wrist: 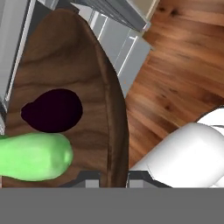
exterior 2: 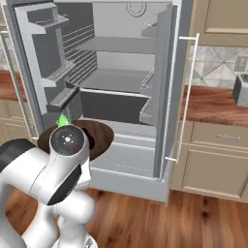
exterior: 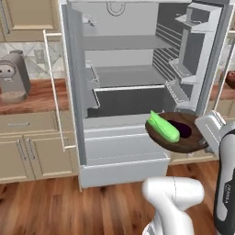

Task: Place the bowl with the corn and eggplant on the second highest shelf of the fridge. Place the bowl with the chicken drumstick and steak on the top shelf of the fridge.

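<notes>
My gripper is shut on the rim of the wooden bowl, holding it level in front of the open fridge, below its shelves. In the bowl lie the green corn and the dark eggplant; the hand view shows the corn and eggplant close up. The top shelf and the second highest shelf are bare. In the right base view my arm hides most of the bowl. The chicken drumstick and steak are out of view; a dark brown curve sits at the far right.
The fridge door stands open to the right with its racks beside the bowl. A pale drawer juts out under the shelves. A coffee machine stands on the left counter, a toaster on the right one.
</notes>
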Controlling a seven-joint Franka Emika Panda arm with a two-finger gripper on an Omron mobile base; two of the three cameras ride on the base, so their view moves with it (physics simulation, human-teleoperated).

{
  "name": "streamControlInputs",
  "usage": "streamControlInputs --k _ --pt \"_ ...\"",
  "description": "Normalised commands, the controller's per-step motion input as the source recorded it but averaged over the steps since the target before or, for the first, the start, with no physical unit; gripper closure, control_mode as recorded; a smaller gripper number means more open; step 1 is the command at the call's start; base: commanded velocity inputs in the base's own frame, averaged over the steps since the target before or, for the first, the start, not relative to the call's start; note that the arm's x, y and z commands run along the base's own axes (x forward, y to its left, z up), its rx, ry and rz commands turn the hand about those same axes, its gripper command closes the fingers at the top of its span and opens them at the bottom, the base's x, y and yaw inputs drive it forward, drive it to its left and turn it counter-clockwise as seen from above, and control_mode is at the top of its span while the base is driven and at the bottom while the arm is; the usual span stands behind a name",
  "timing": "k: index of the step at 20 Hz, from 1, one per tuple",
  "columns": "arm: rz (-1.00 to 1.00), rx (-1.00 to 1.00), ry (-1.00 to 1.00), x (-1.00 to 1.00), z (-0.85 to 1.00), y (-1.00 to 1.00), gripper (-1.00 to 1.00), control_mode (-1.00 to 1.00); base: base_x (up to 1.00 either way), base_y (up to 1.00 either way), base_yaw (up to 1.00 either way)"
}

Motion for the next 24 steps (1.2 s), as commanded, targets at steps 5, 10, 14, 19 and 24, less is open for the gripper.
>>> streamControlInputs --k 5,10,14,19,24 --pt "0.00 0.00 0.00 0.00 0.00 0.00 1.00 1.00 0.50 0.20 -0.17" --pt "0.00 0.00 0.00 0.00 0.00 0.00 1.00 1.00 0.47 0.16 -0.07" --pt "0.00 0.00 0.00 0.00 0.00 0.00 1.00 1.00 0.07 0.68 0.00" --pt "0.00 0.00 0.00 0.00 0.00 0.00 1.00 1.00 0.45 0.12 -0.04" --pt "0.00 0.00 0.00 0.00 0.00 0.00 1.00 1.00 0.42 0.09 -0.06"
